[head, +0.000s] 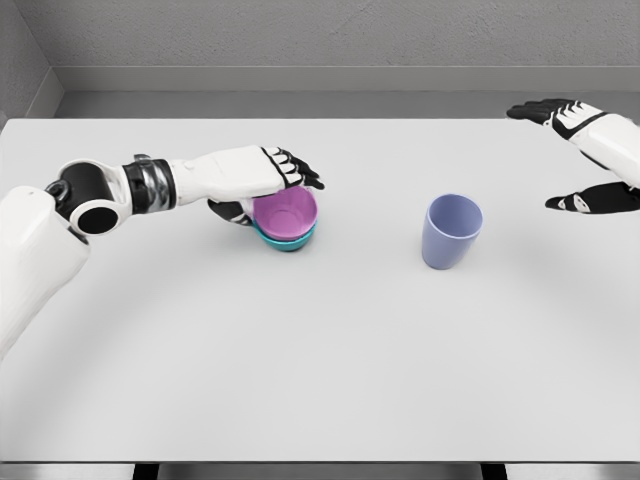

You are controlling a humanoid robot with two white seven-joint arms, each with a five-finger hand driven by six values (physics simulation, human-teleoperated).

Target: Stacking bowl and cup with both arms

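A pink bowl (287, 214) sits nested inside a teal bowl (288, 240) left of the table's middle. My left hand (272, 196) reaches in from the left and is open at the pink bowl's far-left side, with the fingers (296, 170) over the far rim and the thumb (234, 212) beside the left. A lavender cup (452, 232) stands upright right of centre, apart from both hands. My right hand (562, 156) hovers at the far right edge beyond the cup, fingers spread wide and holding nothing.
The white table (300, 360) runs wide in front of the bowls and the cup. A grey wall (320, 50) rises behind its far edge.
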